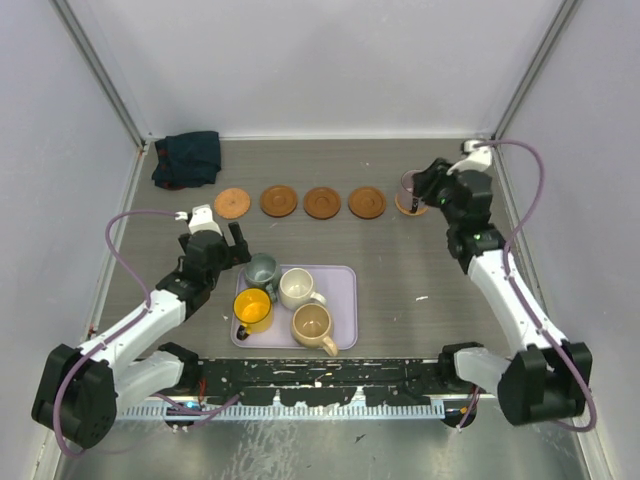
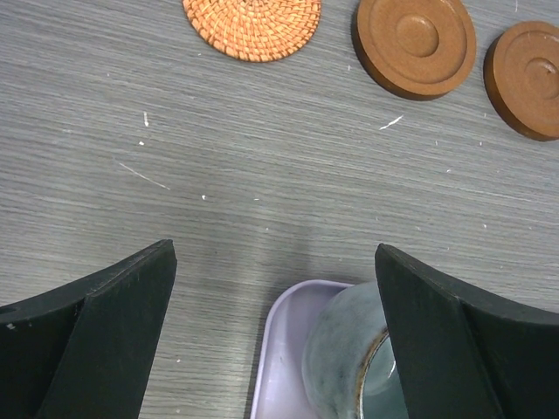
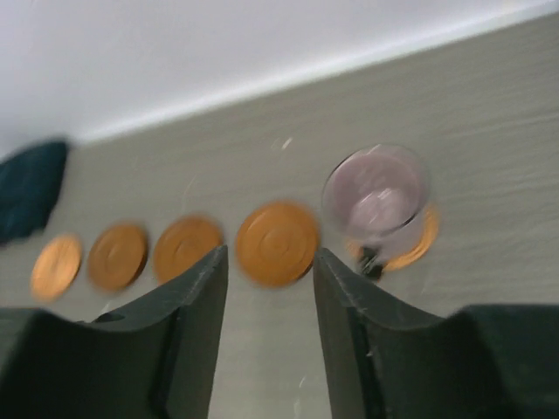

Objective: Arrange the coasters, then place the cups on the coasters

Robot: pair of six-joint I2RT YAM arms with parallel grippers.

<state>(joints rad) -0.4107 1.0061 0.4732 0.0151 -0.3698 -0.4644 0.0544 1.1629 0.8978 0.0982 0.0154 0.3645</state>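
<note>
It looked like a robotics lab's test cell: plain white panels [image 1: 320, 60] on metal posts [image 1: 100, 70] enclosed a grey wood-grain table [image 1: 400, 270], and two cabled machines (the left arm [image 1: 150, 318] and the right arm [image 1: 505, 285]) were bolted behind a scuffed black rail [image 1: 330, 396]

Bare table [image 1: 400, 270] between coasters [image 1: 322, 202] and tray [image 1: 343, 290]; four mugs [image 1: 296, 287] close together, gaps seemingly narrow.

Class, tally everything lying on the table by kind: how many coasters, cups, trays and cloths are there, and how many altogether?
Coasters: 5, one under the purple cup
Cups: 5
Lavender tray: 1
Dark cloth: 1
Total: 12
</note>
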